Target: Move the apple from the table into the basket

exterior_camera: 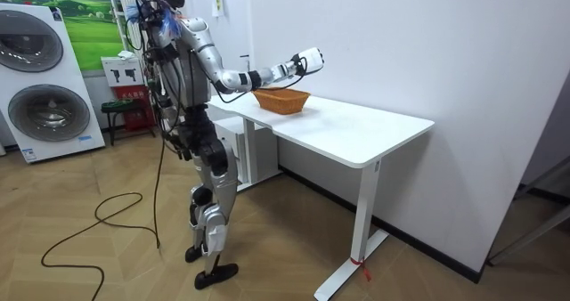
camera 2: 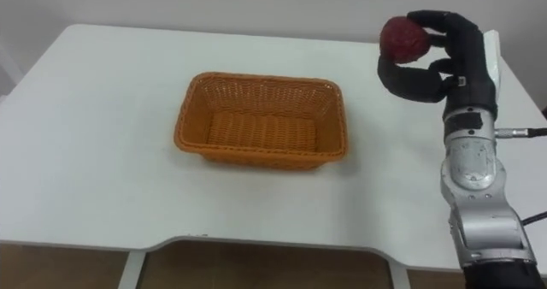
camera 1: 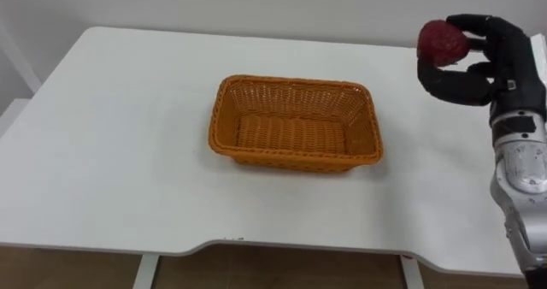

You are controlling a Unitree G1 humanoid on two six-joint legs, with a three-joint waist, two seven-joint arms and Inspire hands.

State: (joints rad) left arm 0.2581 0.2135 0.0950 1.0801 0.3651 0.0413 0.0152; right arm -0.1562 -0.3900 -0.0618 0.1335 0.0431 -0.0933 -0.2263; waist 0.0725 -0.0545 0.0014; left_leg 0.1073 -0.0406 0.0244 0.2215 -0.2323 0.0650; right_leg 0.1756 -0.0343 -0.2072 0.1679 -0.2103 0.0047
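Your right hand (camera 2: 440,67) has its fingers curled round the dark red apple (camera 2: 403,39), held in the air to the right of the empty wicker basket (camera 2: 256,159). The hold looks shallow, so a quick swing could drop the apple near the bench (camera 2: 85,178) edge. The way left is open, but clear the basket's rim before lowering.
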